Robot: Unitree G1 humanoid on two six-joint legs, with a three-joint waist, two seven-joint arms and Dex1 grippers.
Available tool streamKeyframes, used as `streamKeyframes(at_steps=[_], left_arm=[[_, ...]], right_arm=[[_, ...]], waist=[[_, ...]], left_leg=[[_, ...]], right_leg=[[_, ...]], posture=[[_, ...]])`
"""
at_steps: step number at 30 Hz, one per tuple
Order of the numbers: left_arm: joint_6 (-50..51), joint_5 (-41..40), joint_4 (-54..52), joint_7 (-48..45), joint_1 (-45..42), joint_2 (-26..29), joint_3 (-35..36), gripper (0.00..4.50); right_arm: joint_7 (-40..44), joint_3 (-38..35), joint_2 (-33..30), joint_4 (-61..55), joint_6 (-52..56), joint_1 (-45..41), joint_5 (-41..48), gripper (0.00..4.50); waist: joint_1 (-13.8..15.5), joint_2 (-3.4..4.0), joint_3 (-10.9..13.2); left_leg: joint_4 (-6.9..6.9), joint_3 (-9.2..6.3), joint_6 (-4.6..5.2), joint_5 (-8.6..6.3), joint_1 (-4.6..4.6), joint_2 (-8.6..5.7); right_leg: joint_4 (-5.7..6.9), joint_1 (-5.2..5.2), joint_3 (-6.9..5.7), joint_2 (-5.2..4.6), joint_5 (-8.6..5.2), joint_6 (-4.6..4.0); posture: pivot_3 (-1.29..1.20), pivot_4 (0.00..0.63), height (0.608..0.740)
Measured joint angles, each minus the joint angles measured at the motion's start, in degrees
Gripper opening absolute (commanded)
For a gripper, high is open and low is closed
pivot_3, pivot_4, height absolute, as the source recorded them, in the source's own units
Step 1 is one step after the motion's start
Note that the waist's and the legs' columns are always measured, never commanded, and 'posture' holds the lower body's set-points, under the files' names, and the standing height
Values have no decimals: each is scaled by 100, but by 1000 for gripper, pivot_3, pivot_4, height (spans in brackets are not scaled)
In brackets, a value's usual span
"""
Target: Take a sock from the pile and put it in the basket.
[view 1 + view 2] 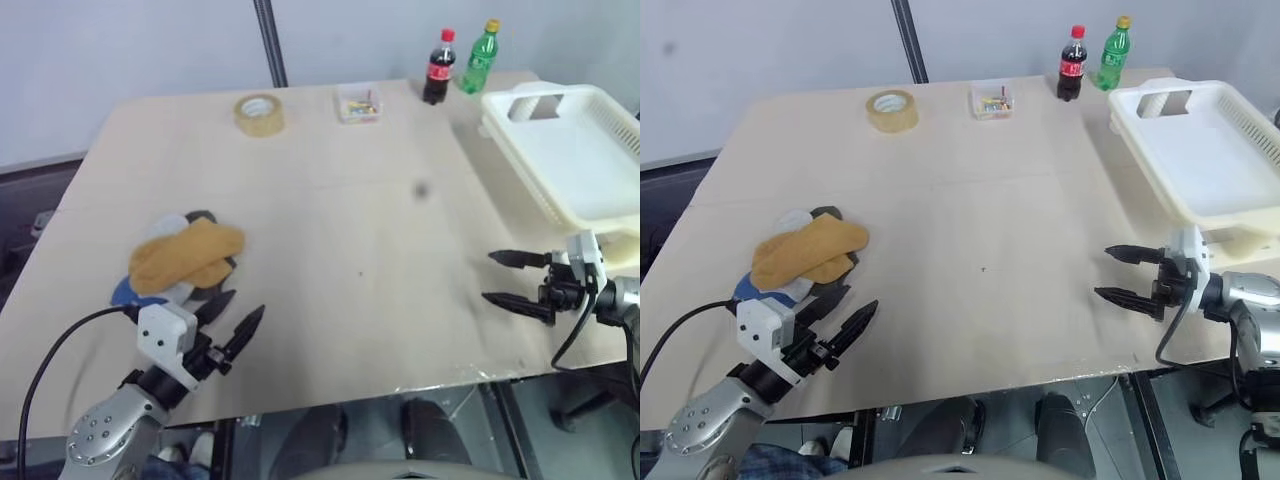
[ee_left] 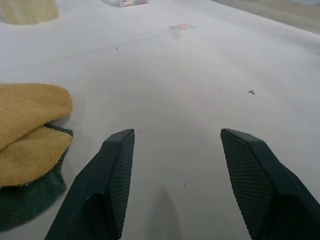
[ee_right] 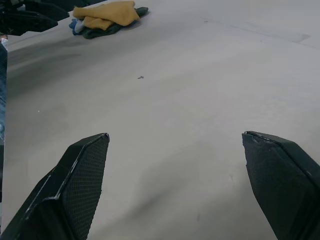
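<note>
The pile (image 1: 180, 258) of socks lies at the table's left, a mustard-yellow sock (image 2: 27, 125) on top of grey, blue and dark ones. My left gripper (image 1: 232, 320) hovers open just in front of the pile, nearer the table's front edge, with nothing between its fingers. The white slotted basket (image 1: 560, 150) stands at the right, far side, and looks empty. My right gripper (image 1: 503, 279) is open above the table in front of the basket, pointing left toward the pile (image 3: 105, 19). Both pairs of fingers are empty.
A roll of tape (image 1: 259, 113) and a small clear box (image 1: 358, 104) sit at the far edge. A cola bottle (image 1: 438, 68) and a green bottle (image 1: 478, 57) stand beside the basket's far corner. The table's front edge runs close under both grippers.
</note>
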Motion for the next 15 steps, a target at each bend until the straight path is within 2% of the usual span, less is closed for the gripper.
streamKeyframes(at_steps=[15], left_arm=[[-3,-230,-7,-285,-114,88,-2,2937]], right_arm=[[44,-203,14,-190,-234,251,123,4414]], waist=[[-1,0,0]], left_leg=[[0,1,0,-1,1,4]], right_leg=[[-3,2,-1,2,0,0]], posture=[[0,150,740]])
